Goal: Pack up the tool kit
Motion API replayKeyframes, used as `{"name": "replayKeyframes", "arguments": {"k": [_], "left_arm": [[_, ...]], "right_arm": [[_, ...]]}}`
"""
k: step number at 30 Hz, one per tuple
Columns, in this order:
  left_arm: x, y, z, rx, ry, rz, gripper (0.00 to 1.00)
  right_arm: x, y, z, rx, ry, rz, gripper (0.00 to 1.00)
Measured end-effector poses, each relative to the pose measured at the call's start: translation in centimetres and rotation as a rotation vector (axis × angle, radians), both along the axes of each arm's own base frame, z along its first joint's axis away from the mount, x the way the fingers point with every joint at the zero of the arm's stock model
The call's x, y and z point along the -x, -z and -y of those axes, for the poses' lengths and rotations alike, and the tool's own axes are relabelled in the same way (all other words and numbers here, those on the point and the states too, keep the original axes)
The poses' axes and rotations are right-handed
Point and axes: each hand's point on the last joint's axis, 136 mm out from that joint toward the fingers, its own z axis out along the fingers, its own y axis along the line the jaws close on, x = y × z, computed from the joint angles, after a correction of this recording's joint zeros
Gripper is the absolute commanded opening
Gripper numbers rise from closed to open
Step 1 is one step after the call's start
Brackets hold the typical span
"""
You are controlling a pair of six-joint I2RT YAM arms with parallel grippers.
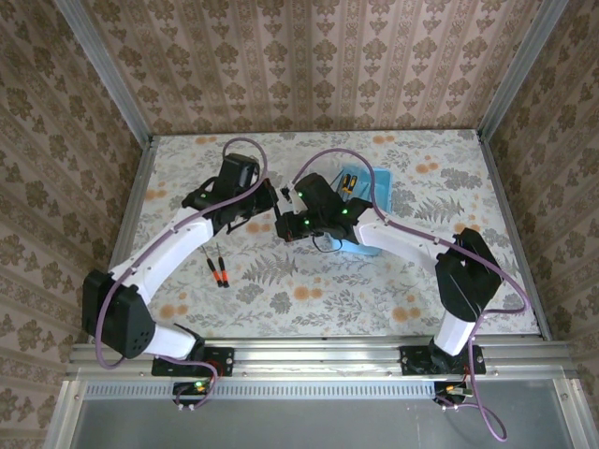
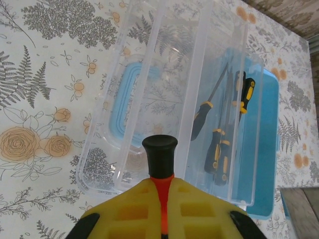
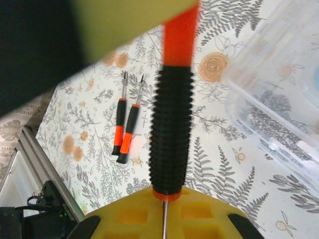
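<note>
The left gripper [image 2: 162,209] is closed on the orange end of one screwdriver [image 3: 171,129], and the right gripper [image 3: 164,219] is closed on its shaft. The open blue case [image 2: 266,124] lies just beyond, and its clear lid [image 2: 149,99] is nearest to them. Two more screwdrivers [image 3: 124,129] lie on the table [image 1: 374,290], well apart from the case.

Two screwdrivers [image 1: 217,270] on the table [image 1: 393,299] left of the case [image 2: 199,74], others [image 2: 219,149] inside it.

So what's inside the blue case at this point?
At least four screwdrivers with black-and-yellow handles lie in the blue case, seen partly through its clear lid. Its near end is hidden behind the orange-and-black screwdriver held in the left jaws.
</note>
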Motion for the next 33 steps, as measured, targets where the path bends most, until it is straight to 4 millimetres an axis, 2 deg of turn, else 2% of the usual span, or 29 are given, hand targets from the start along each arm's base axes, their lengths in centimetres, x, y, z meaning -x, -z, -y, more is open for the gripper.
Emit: {"name": "replayKeyframes", "arguments": {"k": [1,3,5,7,8,10,13,15,17,20,25,28,33], "left_arm": [[0.0,-0.2,0.0,0.007,-0.005,0.003,0.35],[0.1,-0.3,0.0,0.015,-0.005,0.005,0.41],[0.2,-0.5,0.0,0.017,-0.001,0.006,0.54],[0.3,-0.6,-0.8,0.014,-0.014,0.003,0.56],[0.3,-0.9,-1.2,0.015,-0.023,0.007,0.61],[0.3,-2.2,-2.7,0.024,-0.050,0.031,0.75],[0.5,-4.9,-5.5,0.042,-0.105,0.098,0.89],[1.0,-6.5,-7.5,0.040,-0.147,0.146,0.97],[2.1,-6.9,-9.2,0.026,-0.173,0.173,1.00],[4.7,-5.2,-11.6,-0.016,-0.210,0.164,1.00],[9.2,1.1,-15.4,-0.098,-0.281,0.053,1.00],[11.4,4.2,-16.6,-0.136,-0.300,-0.015,1.00],[13.4,7.7,-17.5,-0.164,-0.308,-0.082,1.00]], "right_arm": [[-0.1,-0.1,0.0,-0.004,0.002,0.001,0.08],[-0.2,-0.4,-0.2,-0.016,0.003,0.012,0.08],[-0.3,-0.6,-0.4,-0.026,0.007,0.016,0.08],[-0.6,-0.8,-0.3,-0.029,0.021,0.027,0.08],[-0.7,-0.9,-0.3,-0.029,0.027,0.031,0.08],[-0.9,-1.0,0.0,-0.028,0.037,0.035,0.08],[-1.5,-1.0,0.5,-0.024,0.067,0.036,0.09],[-2.4,-1.0,1.4,-0.026,0.106,0.025,0.09],[-3.8,-0.8,2.9,-0.024,0.162,0.014,0.09],[-6.2,-0.6,5.7,-0.013,0.262,0.004,0.09],[-8.5,-0.2,9.6,0.012,0.379,-0.029,0.10],[-9.2,-0.9,10.1,0.009,0.398,-0.028,0.11],[-10.2,-1.6,9.5,0.000,0.396,-0.024,0.12]]}}
